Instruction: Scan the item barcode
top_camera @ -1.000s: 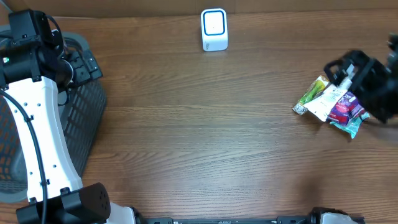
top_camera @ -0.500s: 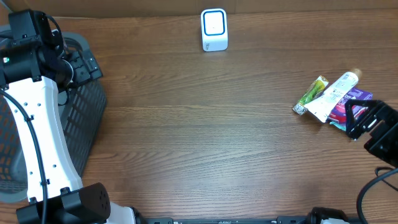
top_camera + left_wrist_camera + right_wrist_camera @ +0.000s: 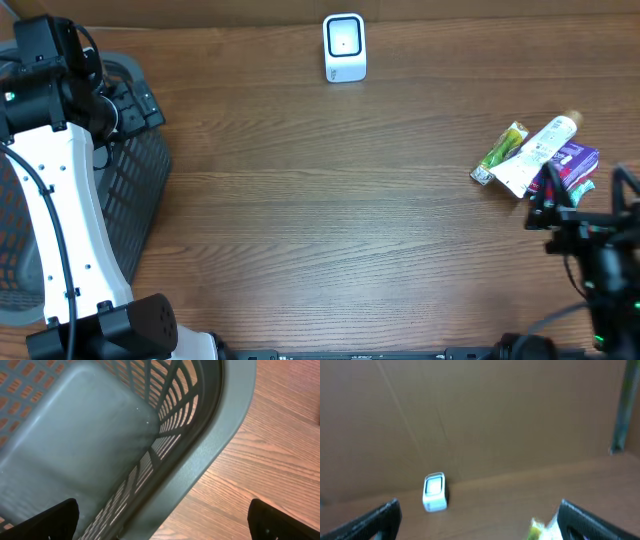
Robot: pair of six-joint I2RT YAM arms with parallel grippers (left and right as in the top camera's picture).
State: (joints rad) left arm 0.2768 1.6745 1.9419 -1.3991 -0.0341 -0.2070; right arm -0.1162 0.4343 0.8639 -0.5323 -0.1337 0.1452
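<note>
The right gripper point(image 3: 479, 510) is wide open, with nothing between its two dark fingers, which show at the lower corners of the blurred right wrist view. Seen from overhead, it sits at the lower right of the frame, pointing toward the top of the picture. Its fingers are just below a small heap of goods on the table point(image 3: 320, 220).

The heap lies at the right side of the overhead frame. It holds a green packet point(image 3: 503, 148) on the left, a white tube point(image 3: 540, 150) lying slantwise beside it, and a purple packet point(image 3: 572, 160) on the right. The three touch or overlap. No barcode can be made out on any of them.

The scanner point(image 3: 344, 47), a small white box with a blue-edged face, stands upright at the top centre of the overhead frame. It is well apart from the heap and close to the cardboard wall point(image 3: 485, 420) behind the table.

The left gripper point(image 3: 161, 507) is also wide open and holds nothing. It hangs at the upper left of the overhead frame, over the rim of a dark grey basket point(image 3: 220, 435) with slotted walls. One finger is above the inside of the basket and the other above the bare wood just outside it.
</note>
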